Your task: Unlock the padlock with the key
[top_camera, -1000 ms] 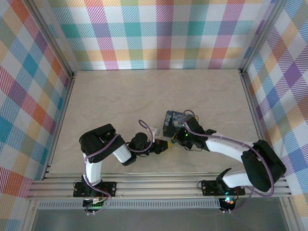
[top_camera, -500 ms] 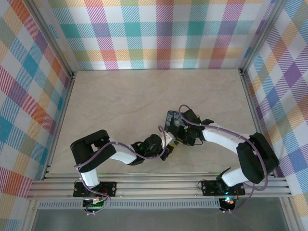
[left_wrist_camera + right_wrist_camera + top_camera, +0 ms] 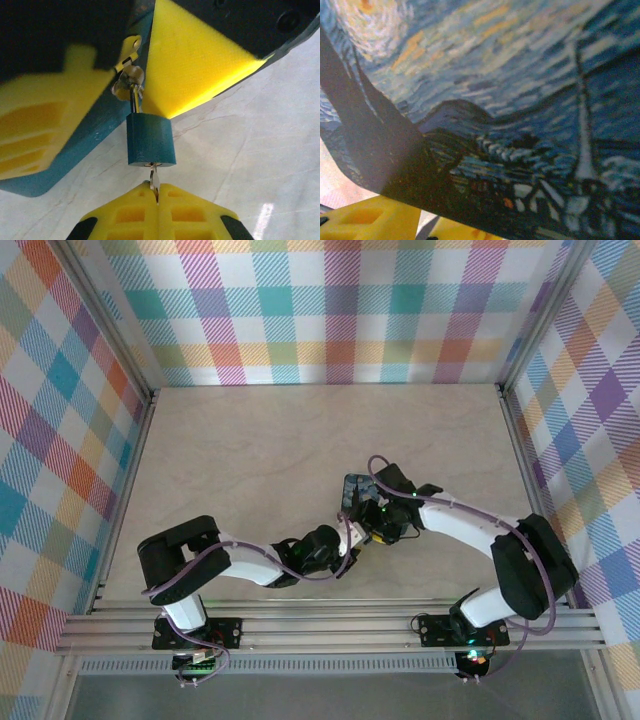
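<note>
The padlock (image 3: 151, 140) is hooked by its shackle on the printed box's (image 3: 75, 150) hasp, directly ahead of the left end effector (image 3: 157, 200). That end effector's fingers are pressed together on the key (image 3: 154, 180) — shaft in the keyway, in line with the lock body. The right end effector (image 3: 129, 75) appears spread, one finger either side of the shackle.
</note>
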Robot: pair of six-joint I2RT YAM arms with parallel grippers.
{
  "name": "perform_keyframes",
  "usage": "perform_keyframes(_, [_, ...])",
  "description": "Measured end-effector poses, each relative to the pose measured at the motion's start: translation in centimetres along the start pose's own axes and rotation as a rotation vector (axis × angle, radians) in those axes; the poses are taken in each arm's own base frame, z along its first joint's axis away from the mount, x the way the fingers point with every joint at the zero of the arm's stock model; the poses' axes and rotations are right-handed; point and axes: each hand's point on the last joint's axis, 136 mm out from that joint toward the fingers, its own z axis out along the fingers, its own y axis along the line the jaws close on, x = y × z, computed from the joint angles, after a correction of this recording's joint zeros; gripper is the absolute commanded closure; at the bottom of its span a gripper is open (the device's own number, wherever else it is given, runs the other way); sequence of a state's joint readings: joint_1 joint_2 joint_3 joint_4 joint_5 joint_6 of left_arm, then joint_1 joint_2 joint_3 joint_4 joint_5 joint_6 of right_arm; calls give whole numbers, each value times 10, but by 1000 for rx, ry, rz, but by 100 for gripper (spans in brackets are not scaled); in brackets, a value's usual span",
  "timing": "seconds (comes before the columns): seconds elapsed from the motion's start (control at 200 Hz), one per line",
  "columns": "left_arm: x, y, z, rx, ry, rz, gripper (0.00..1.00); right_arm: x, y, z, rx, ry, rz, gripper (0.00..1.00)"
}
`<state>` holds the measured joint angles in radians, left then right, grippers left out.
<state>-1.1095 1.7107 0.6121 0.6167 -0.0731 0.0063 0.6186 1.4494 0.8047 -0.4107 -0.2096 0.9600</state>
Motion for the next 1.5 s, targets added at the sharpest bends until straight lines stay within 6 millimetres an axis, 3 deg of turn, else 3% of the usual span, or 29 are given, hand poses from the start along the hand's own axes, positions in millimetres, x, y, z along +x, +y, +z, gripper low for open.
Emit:
perform_keyframes(0.305, [-9,7,0,87,-75,-387,100,17,-14,-14,-46,-46,38,31])
perform_keyframes(0.54, [-10,13,-2,109,-105,-521,100,15,-23,-35,8,-104,19,34])
perform_keyframes(0.85, [-15,12,-1,182,-118,-663,100,24,-30,-17,-30,-97,54,35])
perform_keyframes(1.14, [-15,13,2,247,-124,-820,100,16,-25,-11,-63,-143,94,35])
perform_keyframes(1.5, [-24,12,-4,288,-174,-859,100,3,-22,-8,-114,-218,185,37])
